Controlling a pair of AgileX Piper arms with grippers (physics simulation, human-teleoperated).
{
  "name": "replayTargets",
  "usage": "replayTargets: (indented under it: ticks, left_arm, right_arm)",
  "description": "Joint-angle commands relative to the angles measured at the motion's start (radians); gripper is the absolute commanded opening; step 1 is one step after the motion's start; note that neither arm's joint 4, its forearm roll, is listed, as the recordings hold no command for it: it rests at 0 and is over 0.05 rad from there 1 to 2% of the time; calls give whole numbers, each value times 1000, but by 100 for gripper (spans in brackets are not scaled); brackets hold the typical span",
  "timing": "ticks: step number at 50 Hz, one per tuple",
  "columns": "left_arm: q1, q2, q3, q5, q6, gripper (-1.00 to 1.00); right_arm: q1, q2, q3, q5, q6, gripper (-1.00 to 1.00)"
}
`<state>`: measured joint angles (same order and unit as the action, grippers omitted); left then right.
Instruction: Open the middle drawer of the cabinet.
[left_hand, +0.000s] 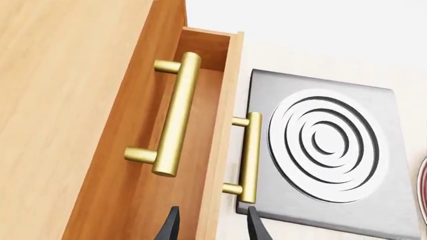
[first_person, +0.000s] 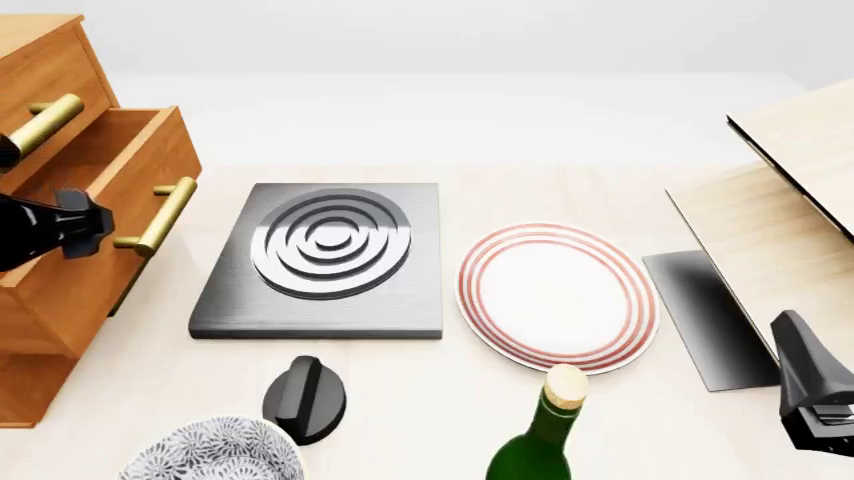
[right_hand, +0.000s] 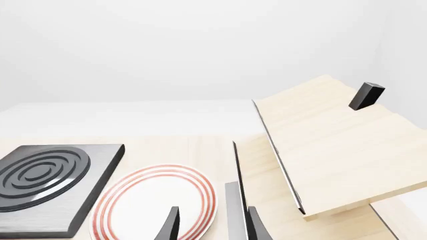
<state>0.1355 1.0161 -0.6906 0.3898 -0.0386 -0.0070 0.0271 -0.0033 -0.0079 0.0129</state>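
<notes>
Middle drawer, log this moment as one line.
middle drawer: pulled out | its handle: free | left pincer: open, near handle | right pincer: open, idle right of plate

The cabinet (first_person: 54, 290) is orange-brown wood, and the middle drawer (first_person: 100, 215) matches it, with a brass-gold bar handle (first_person: 160, 215). The hob (first_person: 320, 260) is dark brushed grey with concentric silver rings. The plate (first_person: 558, 297) is white with thin red rings around its rim. The bottle (first_person: 534, 445) is dark green with a pale cork. The bowl (first_person: 214, 455) is white with a fine dark speckled pattern. The knob (first_person: 304, 398) is glossy black. The boards (first_person: 781, 190) are pale wood. The table (first_person: 561, 130) is pale cream.
</notes>
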Motion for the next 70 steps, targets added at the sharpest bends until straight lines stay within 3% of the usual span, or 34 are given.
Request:
replayTargets:
  ticks: [1, 70]
  left_arm:
    - [-13, 14, 10, -14, -14, 100]
    - [-181, 40, 38, -41, -56, 100]
  right_arm:
    - [1, -7, 1, 2, -5, 100]
    - [2, -7, 1, 2, -4, 100]
